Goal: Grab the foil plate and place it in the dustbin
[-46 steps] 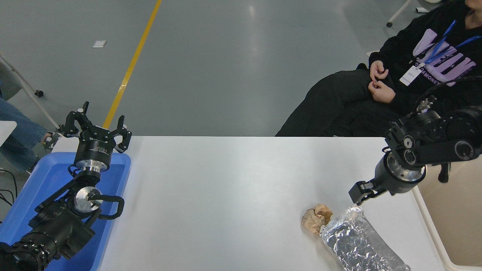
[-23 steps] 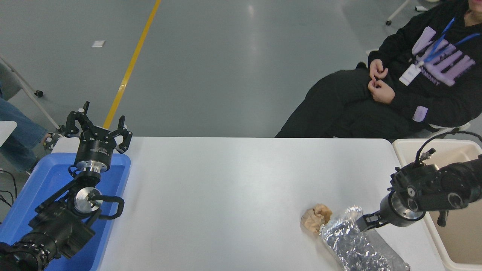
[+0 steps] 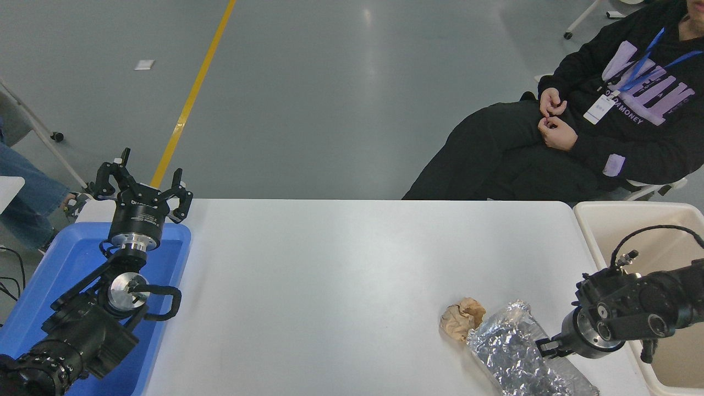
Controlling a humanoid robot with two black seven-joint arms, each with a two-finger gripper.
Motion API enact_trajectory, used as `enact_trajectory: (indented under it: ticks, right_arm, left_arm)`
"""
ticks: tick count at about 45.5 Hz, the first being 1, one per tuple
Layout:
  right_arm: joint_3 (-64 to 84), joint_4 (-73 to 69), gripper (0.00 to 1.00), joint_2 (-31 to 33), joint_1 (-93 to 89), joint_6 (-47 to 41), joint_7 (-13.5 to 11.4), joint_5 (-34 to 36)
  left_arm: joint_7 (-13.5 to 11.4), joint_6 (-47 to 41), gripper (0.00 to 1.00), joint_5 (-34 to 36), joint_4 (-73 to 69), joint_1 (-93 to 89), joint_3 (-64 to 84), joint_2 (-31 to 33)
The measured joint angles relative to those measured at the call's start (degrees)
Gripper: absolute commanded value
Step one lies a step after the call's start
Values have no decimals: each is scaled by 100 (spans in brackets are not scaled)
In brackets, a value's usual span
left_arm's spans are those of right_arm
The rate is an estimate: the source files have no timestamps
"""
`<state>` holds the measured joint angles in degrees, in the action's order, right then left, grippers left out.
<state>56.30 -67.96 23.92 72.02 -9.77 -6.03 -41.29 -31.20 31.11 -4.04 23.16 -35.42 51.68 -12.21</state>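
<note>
The foil plate (image 3: 514, 357), crinkled shiny silver, lies at the table's near right, partly cut off by the picture's bottom edge. My right gripper (image 3: 547, 347) is low at the plate's right edge, touching or almost touching it; its opening is hidden by the wrist. The cream dustbin (image 3: 602, 219) stands just off the table's right edge, behind my right arm. My left gripper (image 3: 141, 186) is open and parked at the lower left, above the blue tray (image 3: 66, 258).
A small crumpled tan paper ball (image 3: 463, 319) lies against the foil plate's far left corner. A person in black (image 3: 599, 137) sits beyond the table's far right corner, hands together. The white table (image 3: 341, 275) spans the middle.
My right arm has come down and towards the camera, from above the table's right side to the foil plate's right edge. More of the dustbin has come into view. The left arm has not moved.
</note>
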Motion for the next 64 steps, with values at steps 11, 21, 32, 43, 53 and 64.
enact_trajectory:
  ticks: [11, 21, 32, 43, 53, 64]
  right_arm:
    - [7, 9, 0, 20, 17, -10, -3, 363]
    - [59, -35, 0, 75, 159, -33, -2, 670]
    - [413, -497, 0, 280, 796, -64, 6, 1225]
    - [1187, -1268, 0, 474, 1989, -156, 29, 1912]
    - [1559, -1825, 0, 634, 3287, -1103, 59, 2168]
    - [1577, -2111, 0, 671, 4794, -2695, 74, 2696]
  left_arm:
    - [0, 0, 99, 0, -2, 0, 0, 0]
    - [0, 0, 99, 0, -2, 0, 0, 0]
    - [0, 0, 99, 1, -2, 0, 0, 0]
    - [0, 0, 99, -1, 0, 0, 0, -1]
    - [0, 0, 99, 2, -2, 0, 0, -1]
    - [0, 0, 99, 5, -4, 0, -2, 0]
